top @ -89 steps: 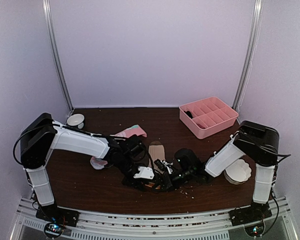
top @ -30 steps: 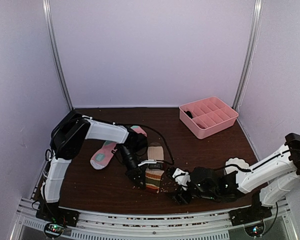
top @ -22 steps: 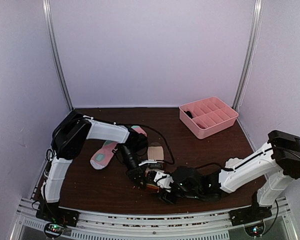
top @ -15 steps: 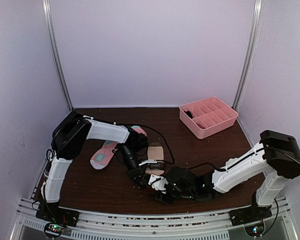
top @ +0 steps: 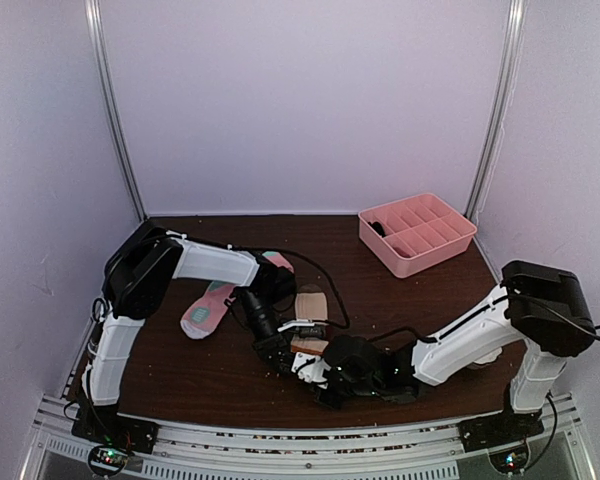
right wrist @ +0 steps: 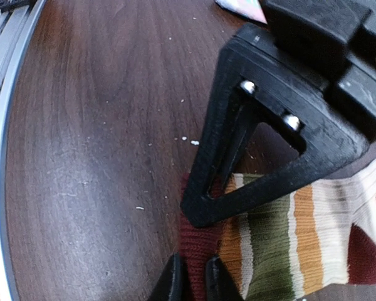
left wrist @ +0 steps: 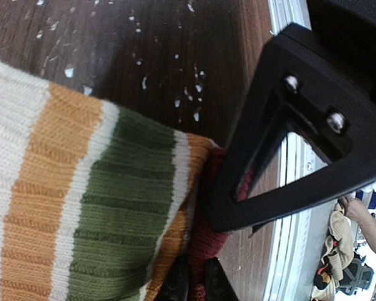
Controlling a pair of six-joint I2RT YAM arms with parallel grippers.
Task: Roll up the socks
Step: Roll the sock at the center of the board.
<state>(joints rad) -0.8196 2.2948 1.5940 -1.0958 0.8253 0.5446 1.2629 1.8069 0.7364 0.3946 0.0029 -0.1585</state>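
At the near edge of the tabletop (top: 410, 300), between the two arms, the beige sock (left wrist: 81, 207) is lying with its orange and green stripes showing. Both arms are working on the same maroon end of it. The left end effector (left wrist: 193, 285) is clenching that maroon fabric, its tips nearly touching with cloth bunched between them. The right end effector (right wrist: 193, 281) is pinching the same maroon edge from the opposite side, its tips drawn close around the knit. Each wrist view is showing the other arm's black finger pressing just beside its own. The pink sock (top: 208, 308) is lying apart to the left on the tabletop, with nothing handling it.

The risk, as I judge it, is sitting in that crowding. With two end effectors gripping one small edge, any uneven pull is likely to be tugging the cloth out of the weaker pinch, leaving the roll loose or skewed. The fingers are also standing close enough to be knocking each other as the sock turns. The free length may be dragging across the tabletop rather than winding.
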